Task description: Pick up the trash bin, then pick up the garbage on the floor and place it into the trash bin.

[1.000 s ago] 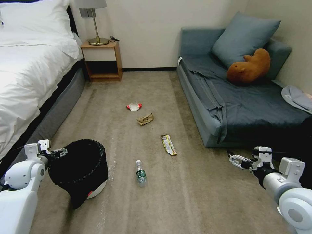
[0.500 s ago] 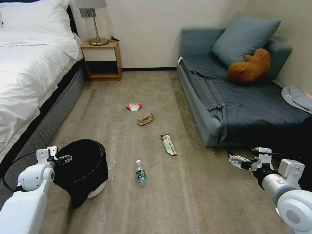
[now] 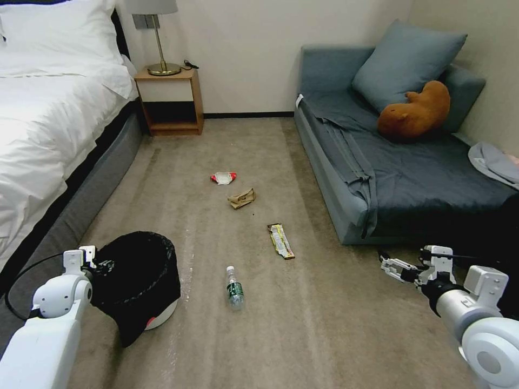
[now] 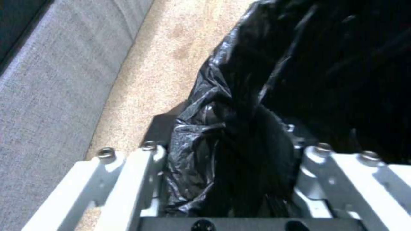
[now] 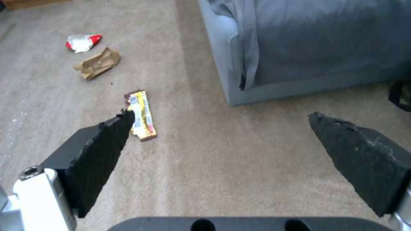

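One trash bin (image 3: 141, 275) upright, mouth up, left gripper's jaws astride its rim; right gripper (image 3: 390, 265) agape.

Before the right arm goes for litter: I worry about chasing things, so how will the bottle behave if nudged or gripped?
The bottle lies on its side on the carpet, so a nudge across it would probably roll it. It looks clear and nearly empty, so likely light and easy to knock away. Smooth plastic may slip between the open right gripper's pads.
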`<state>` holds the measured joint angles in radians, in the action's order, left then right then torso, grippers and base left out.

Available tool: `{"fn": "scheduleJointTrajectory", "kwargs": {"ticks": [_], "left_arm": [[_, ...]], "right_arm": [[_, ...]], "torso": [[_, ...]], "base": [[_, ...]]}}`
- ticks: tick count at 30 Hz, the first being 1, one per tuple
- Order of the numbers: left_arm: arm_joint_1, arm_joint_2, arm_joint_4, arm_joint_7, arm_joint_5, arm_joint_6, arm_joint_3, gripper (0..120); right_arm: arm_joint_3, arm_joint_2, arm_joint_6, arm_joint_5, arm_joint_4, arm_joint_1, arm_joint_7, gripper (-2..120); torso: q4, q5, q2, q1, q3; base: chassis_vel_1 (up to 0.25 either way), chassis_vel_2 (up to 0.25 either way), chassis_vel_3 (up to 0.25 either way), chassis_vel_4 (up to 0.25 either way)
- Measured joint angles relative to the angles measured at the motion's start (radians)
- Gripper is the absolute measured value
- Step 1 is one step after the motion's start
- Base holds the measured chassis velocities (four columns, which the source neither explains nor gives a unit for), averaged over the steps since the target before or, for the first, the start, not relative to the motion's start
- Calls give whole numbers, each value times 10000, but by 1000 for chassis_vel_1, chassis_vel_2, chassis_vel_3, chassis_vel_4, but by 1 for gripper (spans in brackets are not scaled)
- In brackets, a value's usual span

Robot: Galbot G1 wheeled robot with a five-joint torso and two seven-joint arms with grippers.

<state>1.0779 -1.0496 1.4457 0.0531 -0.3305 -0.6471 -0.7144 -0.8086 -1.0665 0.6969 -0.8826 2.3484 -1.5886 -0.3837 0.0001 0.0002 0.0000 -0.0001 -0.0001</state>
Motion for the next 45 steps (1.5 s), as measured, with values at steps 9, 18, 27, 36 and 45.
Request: {"fn": "scheduleJointTrajectory", "kwargs": {"ticks": [9, 18, 27, 36, 45], "left_arm": [[90, 68, -18, -288, 258, 193, -127, 16], [71, -5, 163, -271, 85, 701, -284, 10], [-136, 74, 675, -207, 2, 1007, -473, 5], [-413, 328, 1210, -206, 216, 1228, -528, 5], [-563, 588, 1595, -296, 449, 1389, -493, 5]], "right_arm": [[36, -28, 0, 8, 4, 19, -2, 100], [93, -62, 0, -3, 3, 36, 23, 100], [189, -56, -19, -27, -122, 67, 84, 100], [365, -30, -40, 58, -300, 252, 308, 100], [857, -162, -274, 842, -487, 276, 985, 100]], "torso": [[-1, -1, 1, 0, -1], [-2, -3, 0, 0, 1], [-1, -2, -1, 1, 1], [0, -2, 0, 1, 1], [0, -3, -1, 1, 1]], "base": [[0, 0, 0, 0], [0, 0, 0, 0], [0, 0, 0, 0], [0, 0, 0, 0], [0, 0, 0, 0]]}}
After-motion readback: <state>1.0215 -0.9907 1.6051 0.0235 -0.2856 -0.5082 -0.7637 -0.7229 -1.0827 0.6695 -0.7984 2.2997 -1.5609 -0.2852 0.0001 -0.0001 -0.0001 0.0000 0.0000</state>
